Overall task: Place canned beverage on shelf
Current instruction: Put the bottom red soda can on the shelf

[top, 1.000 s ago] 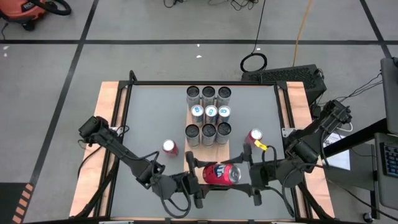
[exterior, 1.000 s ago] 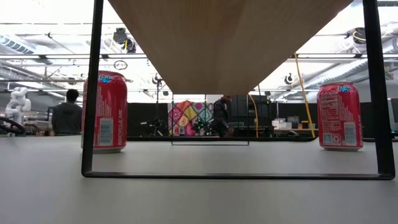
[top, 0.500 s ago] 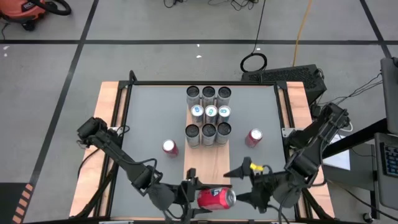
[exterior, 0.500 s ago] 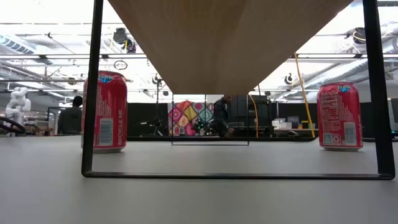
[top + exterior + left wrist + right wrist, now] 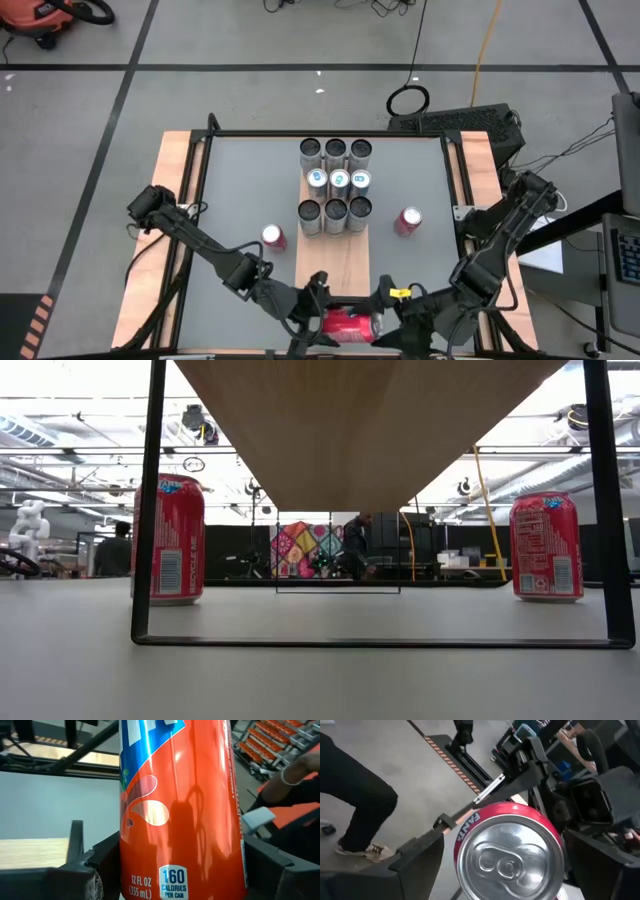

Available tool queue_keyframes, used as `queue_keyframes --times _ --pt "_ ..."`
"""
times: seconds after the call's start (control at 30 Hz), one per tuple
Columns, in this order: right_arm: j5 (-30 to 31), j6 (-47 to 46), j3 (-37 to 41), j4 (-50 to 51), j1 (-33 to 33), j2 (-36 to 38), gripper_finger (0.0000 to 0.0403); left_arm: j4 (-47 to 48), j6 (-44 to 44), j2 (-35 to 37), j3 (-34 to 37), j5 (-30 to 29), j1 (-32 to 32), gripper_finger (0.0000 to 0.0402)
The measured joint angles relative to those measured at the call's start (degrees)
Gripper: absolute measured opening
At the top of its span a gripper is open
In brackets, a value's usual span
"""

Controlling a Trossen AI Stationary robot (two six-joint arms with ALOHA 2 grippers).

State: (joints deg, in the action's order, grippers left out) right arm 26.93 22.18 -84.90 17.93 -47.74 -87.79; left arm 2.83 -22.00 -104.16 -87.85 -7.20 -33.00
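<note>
The red aluminium drink can (image 5: 350, 323) lies on its side just off the near end of the long light-brown wood-grain shelf (image 5: 336, 268), clamped across its body by the left tool (image 5: 322, 322). The right tool (image 5: 386, 322) sits at the can's lid end, fingers spread apart either side of it, not gripping.

Risk, as I judge it: the smooth round wall could roll or slide out of the left tool's grip. Carried up the shelf, it could topple the cluster of grey-topped cans (image 5: 335, 186) standing at the shelf's far end.
</note>
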Motion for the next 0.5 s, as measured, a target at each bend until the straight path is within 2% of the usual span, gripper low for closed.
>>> queue_keyframes --times 0.33,0.5 --pt "-2.7 -1.8 0.0 -0.5 0.9 -0.1 0.0348 0.4 4.3 0.0 0.0 0.9 0.8 0.0289" --pt "-6.3 -2.9 0.0 -0.4 1.6 -0.1 0.0291 0.6 5.0 0.0 0.0 1.3 0.7 0.0299"
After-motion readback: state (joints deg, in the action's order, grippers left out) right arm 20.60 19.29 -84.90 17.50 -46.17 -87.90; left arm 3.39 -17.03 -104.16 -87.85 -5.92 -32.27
